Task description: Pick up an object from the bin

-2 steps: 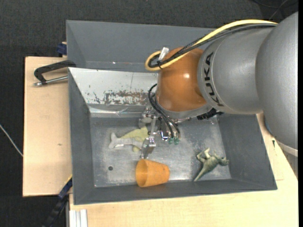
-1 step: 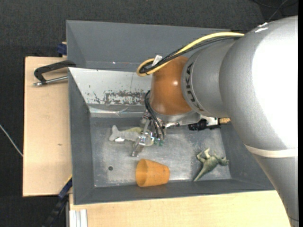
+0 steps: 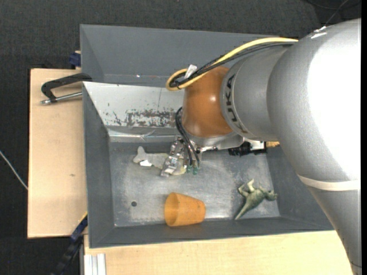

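Observation:
My gripper (image 3: 175,164) reaches down to the bin floor just left of centre, its metal fingers close to a small pale toy figure (image 3: 143,158) that lies to their left. An orange cup (image 3: 183,209) lies on its side near the front wall, below the gripper. A green toy dinosaur (image 3: 255,197) rests at the front right. Whether anything sits between the fingers is hidden.
The arm with its orange cover and yellow cable hangs over the bin's back right part. A small dark spot marks the floor at the front left. Bare floor lies between the cup and the dinosaur.

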{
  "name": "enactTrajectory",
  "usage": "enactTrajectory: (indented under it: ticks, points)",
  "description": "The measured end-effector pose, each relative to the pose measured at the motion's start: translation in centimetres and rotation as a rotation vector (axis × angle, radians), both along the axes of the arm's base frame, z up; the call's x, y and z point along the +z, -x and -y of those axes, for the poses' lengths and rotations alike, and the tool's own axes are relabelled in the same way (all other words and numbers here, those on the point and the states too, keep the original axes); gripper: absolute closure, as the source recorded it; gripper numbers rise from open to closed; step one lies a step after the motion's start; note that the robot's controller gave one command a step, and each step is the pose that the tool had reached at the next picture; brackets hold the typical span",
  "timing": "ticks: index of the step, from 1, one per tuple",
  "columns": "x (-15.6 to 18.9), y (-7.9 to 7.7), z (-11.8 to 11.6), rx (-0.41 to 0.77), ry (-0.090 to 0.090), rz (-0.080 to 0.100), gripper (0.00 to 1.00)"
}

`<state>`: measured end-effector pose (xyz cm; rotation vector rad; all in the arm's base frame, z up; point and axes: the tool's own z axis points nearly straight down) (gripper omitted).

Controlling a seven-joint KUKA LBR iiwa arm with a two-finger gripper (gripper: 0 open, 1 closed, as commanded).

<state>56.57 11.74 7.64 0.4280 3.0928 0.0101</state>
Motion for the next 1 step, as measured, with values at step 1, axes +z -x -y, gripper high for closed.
enactTrajectory:
  ticks: [1]
  points:
    - [16.31, -0.10, 1.07, 0.040, 0.001, -0.005, 1.00]
